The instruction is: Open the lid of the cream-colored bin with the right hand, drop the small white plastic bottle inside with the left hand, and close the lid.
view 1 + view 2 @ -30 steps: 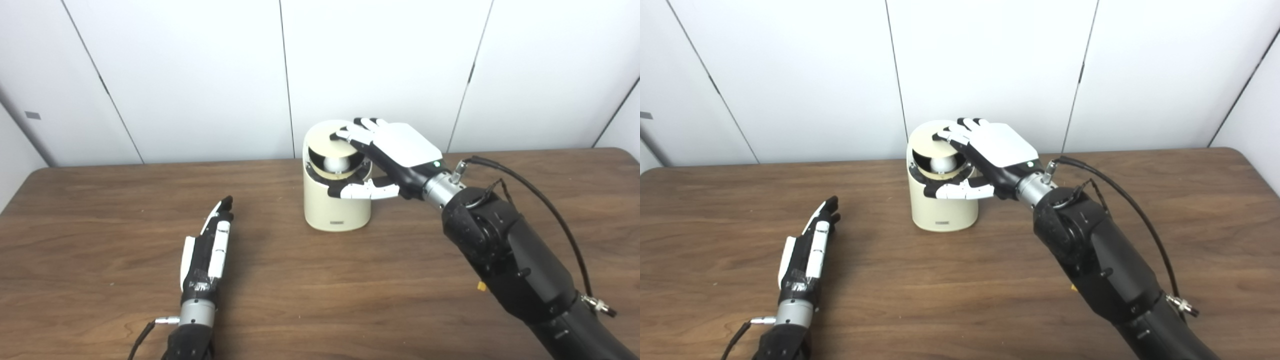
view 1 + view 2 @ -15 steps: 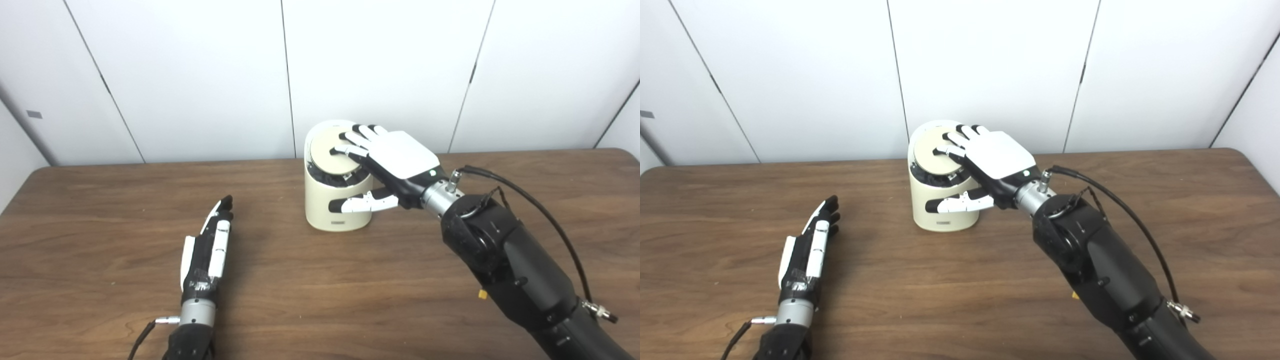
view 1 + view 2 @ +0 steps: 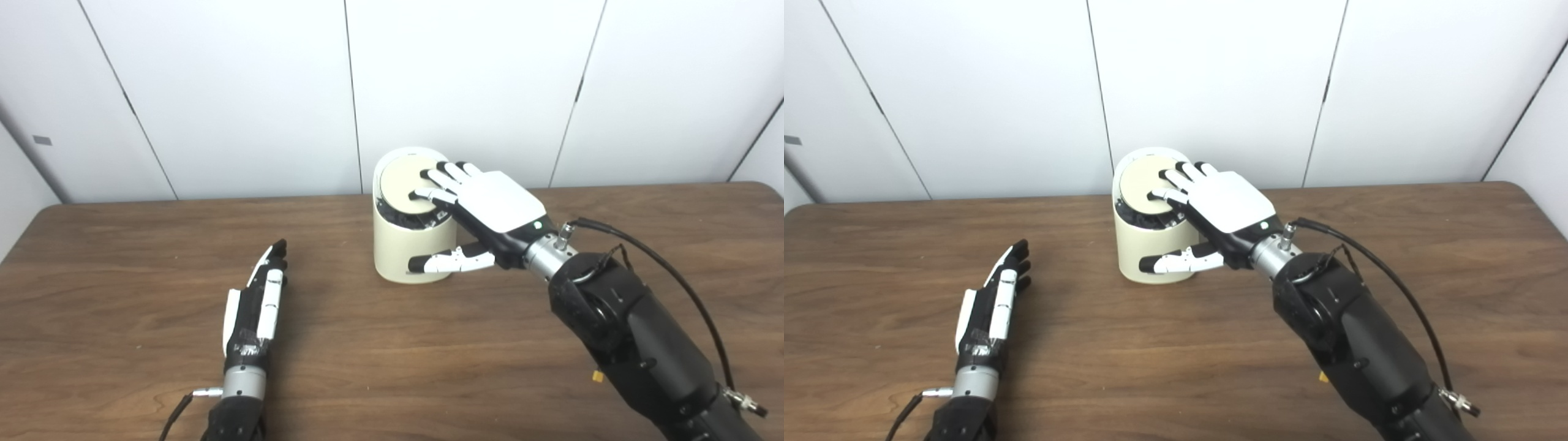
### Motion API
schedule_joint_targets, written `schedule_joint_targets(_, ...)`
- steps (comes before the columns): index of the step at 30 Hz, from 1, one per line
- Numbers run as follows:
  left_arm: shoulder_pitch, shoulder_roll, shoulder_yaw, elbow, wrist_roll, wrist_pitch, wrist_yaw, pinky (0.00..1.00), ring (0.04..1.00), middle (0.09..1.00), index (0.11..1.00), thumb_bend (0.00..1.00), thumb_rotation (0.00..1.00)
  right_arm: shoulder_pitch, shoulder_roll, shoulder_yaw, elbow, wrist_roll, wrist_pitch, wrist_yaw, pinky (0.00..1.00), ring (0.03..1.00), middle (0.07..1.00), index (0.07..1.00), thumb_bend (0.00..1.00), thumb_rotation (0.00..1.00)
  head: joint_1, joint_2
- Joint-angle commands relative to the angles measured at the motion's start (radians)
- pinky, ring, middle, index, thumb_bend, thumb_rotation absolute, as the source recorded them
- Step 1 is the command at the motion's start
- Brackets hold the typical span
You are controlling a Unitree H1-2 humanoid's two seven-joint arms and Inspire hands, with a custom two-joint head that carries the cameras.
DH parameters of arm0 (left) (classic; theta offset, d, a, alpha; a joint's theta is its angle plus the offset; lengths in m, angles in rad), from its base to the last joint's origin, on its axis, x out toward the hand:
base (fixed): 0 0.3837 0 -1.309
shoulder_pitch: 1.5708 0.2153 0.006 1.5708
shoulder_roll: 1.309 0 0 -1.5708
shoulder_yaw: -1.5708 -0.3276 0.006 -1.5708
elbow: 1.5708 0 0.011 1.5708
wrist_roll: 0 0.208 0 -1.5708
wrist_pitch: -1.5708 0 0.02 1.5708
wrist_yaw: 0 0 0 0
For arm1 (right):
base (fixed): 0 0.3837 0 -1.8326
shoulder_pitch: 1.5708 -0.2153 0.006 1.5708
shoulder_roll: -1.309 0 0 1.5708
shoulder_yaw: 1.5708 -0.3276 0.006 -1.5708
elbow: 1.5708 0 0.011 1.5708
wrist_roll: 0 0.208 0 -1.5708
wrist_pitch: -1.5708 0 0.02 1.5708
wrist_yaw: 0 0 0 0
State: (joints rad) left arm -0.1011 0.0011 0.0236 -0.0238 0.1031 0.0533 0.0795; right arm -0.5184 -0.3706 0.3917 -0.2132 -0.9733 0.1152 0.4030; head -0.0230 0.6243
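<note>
The cream-colored bin (image 3: 401,248) stands upright at the middle back of the wooden table. Its round lid (image 3: 401,184) lies nearly flat on the top, with a dark gap showing along its front edge. My right hand (image 3: 484,208) is open, its fingers (image 3: 436,185) resting over the lid's right side and its thumb in front of the bin's wall. My left hand (image 3: 257,303) is held open and on edge above the table to the bin's front left, holding nothing. The white bottle is not visible.
The brown wooden table (image 3: 392,367) runs to white wall panels at the back. A black cable (image 3: 661,257) loops off my right forearm. Bare tabletop lies between my two arms.
The lid has swung down from partly open, when the bottle showed inside, to nearly flat. My right hand has come down a little. My left hand has not moved.
</note>
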Motion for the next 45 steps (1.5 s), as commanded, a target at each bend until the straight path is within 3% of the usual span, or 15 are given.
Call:
schedule_joint_targets(1, -0.015, -0.007, -0.006, -0.025, -0.005, -0.005, -0.003, 0.89, 0.935, 0.947, 0.936, 0.44, 1.00, -0.009, -0.017, -0.011, -0.017, -0.017, -0.004, 0.019, 1.00, 1.000, 0.975, 0.839, 0.58, 1.00, -0.001, 0.001)
schedule_joint_targets(12, -0.017, -0.013, -0.012, -0.034, 0.004, 0.004, -0.001, 0.90, 0.923, 0.941, 0.928, 0.45, 1.00, -0.016, -0.011, -0.002, 0.004, -0.055, 0.006, 0.050, 1.00, 1.000, 0.993, 0.839, 0.59, 1.00, 0.004, 0.006)
schedule_joint_targets(18, -0.017, -0.018, -0.014, -0.045, 0.015, 0.002, 0.009, 0.88, 0.914, 0.932, 0.917, 0.45, 1.00, -0.024, -0.012, 0.006, 0.011, -0.070, 0.003, 0.075, 1.00, 1.000, 1.000, 0.789, 0.60, 1.00, 0.008, 0.007)
schedule_joint_targets(26, -0.017, -0.020, -0.014, -0.056, 0.012, 0.013, 0.004, 0.92, 0.927, 0.937, 0.916, 0.49, 0.98, -0.022, -0.008, 0.003, 0.008, -0.073, 0.004, 0.085, 1.00, 1.000, 1.000, 0.804, 0.60, 1.00, 0.010, 0.006)
schedule_joint_targets(32, -0.015, -0.018, -0.014, -0.061, 0.006, 0.049, -0.002, 0.96, 0.946, 0.944, 0.909, 0.51, 0.93, -0.015, 0.017, -0.031, -0.029, -0.050, 0.022, 0.058, 1.00, 1.000, 1.000, 0.890, 0.58, 1.00, 0.011, 0.007)
schedule_joint_targets(35, -0.014, -0.020, -0.015, -0.061, 0.015, 0.059, 0.005, 0.90, 0.928, 0.933, 0.896, 0.51, 0.92, -0.009, 0.036, -0.061, -0.052, -0.033, 0.031, 0.046, 1.00, 1.000, 1.000, 0.987, 0.59, 1.00, 0.009, 0.002)
schedule_joint_targets(39, -0.012, -0.015, -0.017, -0.061, 0.012, 0.072, -0.003, 0.98, 0.945, 0.940, 0.898, 0.51, 0.90, 0.006, 0.057, -0.100, -0.075, -0.016, 0.033, 0.008, 1.00, 1.000, 1.000, 1.000, 0.57, 1.00, 0.009, 0.002)
schedule_joint_targets(45, -0.007, -0.024, -0.016, -0.061, 0.008, 0.058, 0.004, 0.92, 0.911, 0.921, 0.881, 0.47, 0.86, 0.026, 0.079, -0.149, -0.085, 0.010, 0.035, -0.041, 1.00, 1.000, 1.000, 1.000, 0.53, 0.98, 0.007, -0.003)
